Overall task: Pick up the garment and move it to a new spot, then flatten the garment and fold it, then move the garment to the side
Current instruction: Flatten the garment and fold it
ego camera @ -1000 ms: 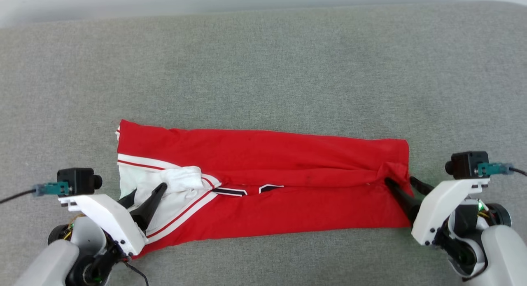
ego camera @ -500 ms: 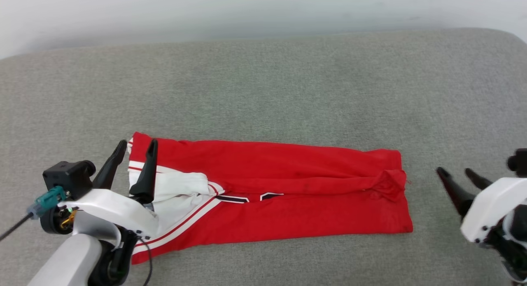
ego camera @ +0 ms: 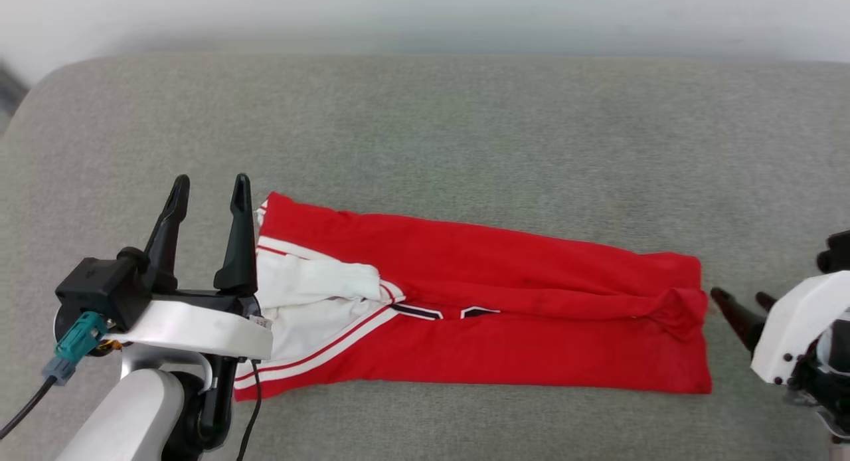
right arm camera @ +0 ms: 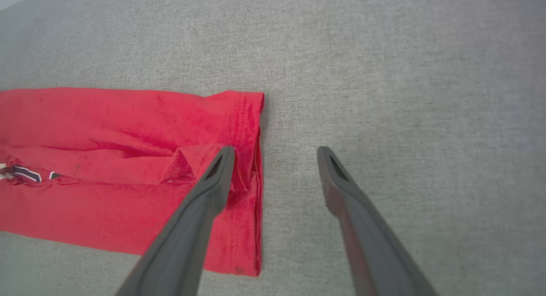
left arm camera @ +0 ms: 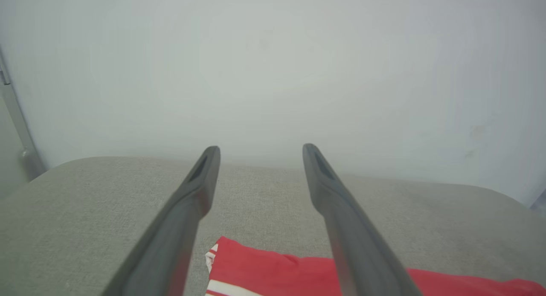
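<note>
Grey cushion [ego camera: 425, 129]: left end effector [ego camera: 211, 179] and right end effector [ego camera: 738, 295], both spread, flank garment [ego camera: 518, 295].

1. The lettering [ego camera: 438, 311] on the garment [ego camera: 505, 341] is tucked in a fold, unreadable.
2. The garment's near left edge is partly hidden behind the left gripper [ego camera: 210, 180].
3. The right gripper [ego camera: 740, 295] is cut off by the head view's right edge.
4. The left wrist view's bottom edge cuts the garment.
</note>
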